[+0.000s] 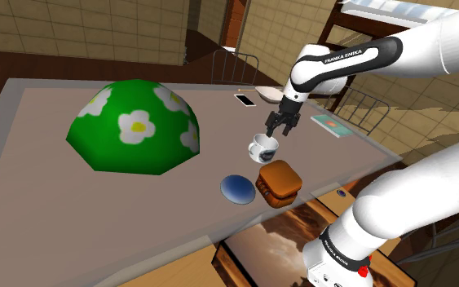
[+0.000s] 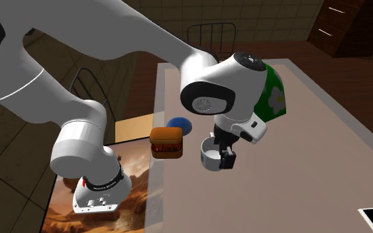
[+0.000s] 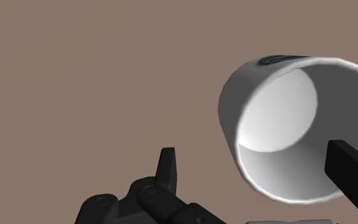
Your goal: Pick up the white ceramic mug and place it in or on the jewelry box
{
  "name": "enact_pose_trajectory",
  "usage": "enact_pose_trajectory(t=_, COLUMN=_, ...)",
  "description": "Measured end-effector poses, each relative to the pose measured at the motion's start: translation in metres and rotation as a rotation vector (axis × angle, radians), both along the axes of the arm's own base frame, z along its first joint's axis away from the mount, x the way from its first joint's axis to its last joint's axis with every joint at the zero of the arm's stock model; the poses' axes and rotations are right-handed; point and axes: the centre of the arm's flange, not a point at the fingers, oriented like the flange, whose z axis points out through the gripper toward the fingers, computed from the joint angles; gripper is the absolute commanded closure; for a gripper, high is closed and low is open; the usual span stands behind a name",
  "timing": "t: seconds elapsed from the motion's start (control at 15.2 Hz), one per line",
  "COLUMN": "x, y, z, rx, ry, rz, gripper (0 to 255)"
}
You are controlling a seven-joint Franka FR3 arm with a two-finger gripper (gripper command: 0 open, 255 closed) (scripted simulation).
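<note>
The white mug (image 1: 262, 148) stands upright on the brown table (image 1: 48, 204), with dark markings on its side. My gripper (image 1: 282, 126) hovers just above and behind it, fingers spread open. In the wrist view the mug (image 3: 279, 127) sits toward one finger (image 3: 352, 175), which overlaps its rim, while the other finger (image 3: 168, 167) stands well apart from it, so the gripper (image 3: 257, 156) holds nothing. The brown jewelry box (image 1: 279, 183) rests close in front of the mug, lid down. In the second exterior view the gripper (image 2: 226, 153) is beside the mug (image 2: 209, 157), near the box (image 2: 167, 141).
A large green dome with white flowers (image 1: 134, 126) takes up the table at the shoulder view's left. A blue disc (image 1: 237, 188) lies beside the jewelry box. A phone (image 1: 245, 99) and a teal book (image 1: 333, 125) lie further back. The table's near edge runs just past the box.
</note>
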Motion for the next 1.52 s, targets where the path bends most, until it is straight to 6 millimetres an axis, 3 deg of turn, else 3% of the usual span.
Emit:
enact_pose_trajectory(t=0.53, x=-0.002, y=0.000, z=-0.043, rx=-0.003, ry=0.006, rz=-0.002, gripper=0)
enact_pose_trajectory(t=0.92, x=-0.002, y=0.000, z=-0.047, rx=-0.003, ry=0.005, rz=-0.002, gripper=0)
enact_pose_trajectory(t=0.99, x=-0.002, y=0.000, z=-0.047, rx=-0.003, ry=0.005, rz=-0.002, gripper=255)
enact_pose_trajectory(t=1.52, x=-0.002, y=0.000, z=-0.047, rx=-0.003, ry=0.005, rz=-0.002, gripper=255)
